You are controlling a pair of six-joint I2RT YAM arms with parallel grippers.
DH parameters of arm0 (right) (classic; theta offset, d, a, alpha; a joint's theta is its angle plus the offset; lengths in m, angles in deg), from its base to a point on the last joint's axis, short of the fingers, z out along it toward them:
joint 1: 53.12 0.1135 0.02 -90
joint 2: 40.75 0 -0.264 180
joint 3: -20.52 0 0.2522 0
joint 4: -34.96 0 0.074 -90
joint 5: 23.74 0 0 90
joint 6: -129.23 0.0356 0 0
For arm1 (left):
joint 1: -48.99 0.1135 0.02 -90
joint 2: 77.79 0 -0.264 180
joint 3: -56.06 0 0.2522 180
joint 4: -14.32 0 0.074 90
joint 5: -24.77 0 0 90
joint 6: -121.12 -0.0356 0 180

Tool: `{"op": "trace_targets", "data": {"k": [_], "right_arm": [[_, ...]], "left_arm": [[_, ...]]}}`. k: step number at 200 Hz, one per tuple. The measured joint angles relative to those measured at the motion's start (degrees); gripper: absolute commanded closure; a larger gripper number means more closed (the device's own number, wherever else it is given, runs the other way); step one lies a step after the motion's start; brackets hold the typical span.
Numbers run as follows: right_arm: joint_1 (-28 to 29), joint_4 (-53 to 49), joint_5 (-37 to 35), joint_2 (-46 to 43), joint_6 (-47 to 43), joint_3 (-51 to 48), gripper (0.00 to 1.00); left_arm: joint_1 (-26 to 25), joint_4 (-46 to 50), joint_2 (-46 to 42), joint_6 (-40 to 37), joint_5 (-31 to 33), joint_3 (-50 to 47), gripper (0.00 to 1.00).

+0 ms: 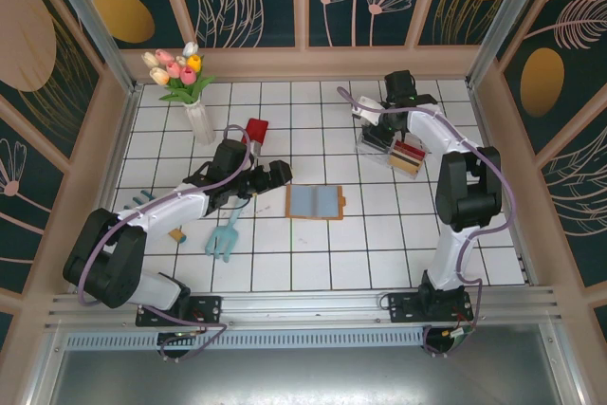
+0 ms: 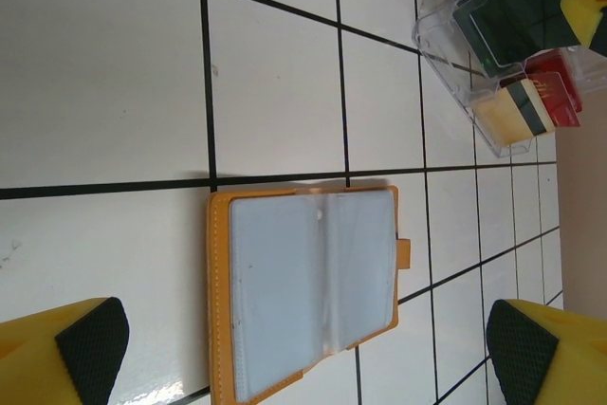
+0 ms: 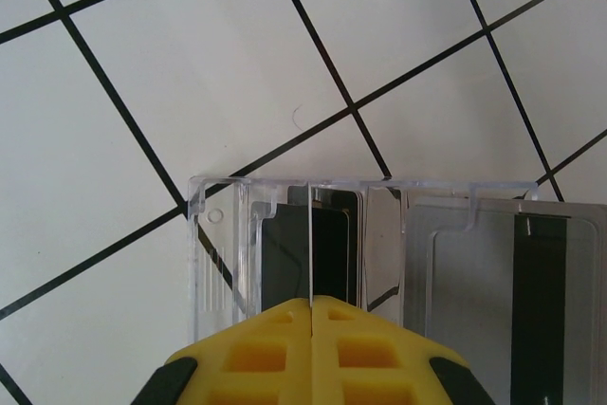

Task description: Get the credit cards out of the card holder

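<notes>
Likely the card holder, lying open and flat on the worktop, is light and slides easily, its sleeves empty of credit cards, so my left jaws, wide just beside it, have no card's edge to pinch there, while my right jaws sit shut well apart from it.

White tiled table, card holder, tray, vase

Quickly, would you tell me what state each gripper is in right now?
Left gripper: open, holding nothing.
Right gripper: shut above the clear tray; a grip cannot be told.
</notes>
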Motion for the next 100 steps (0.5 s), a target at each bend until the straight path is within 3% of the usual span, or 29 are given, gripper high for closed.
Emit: {"op": "trace_targets", "data": {"k": [100], "right_arm": [[-0.76, -0.15, 0.24, 0.59, 0.04, 0.33, 0.83]], "left_arm": [[0.0, 3.5, -0.72, -3.08, -0.37, 0.02, 0.02]]}}
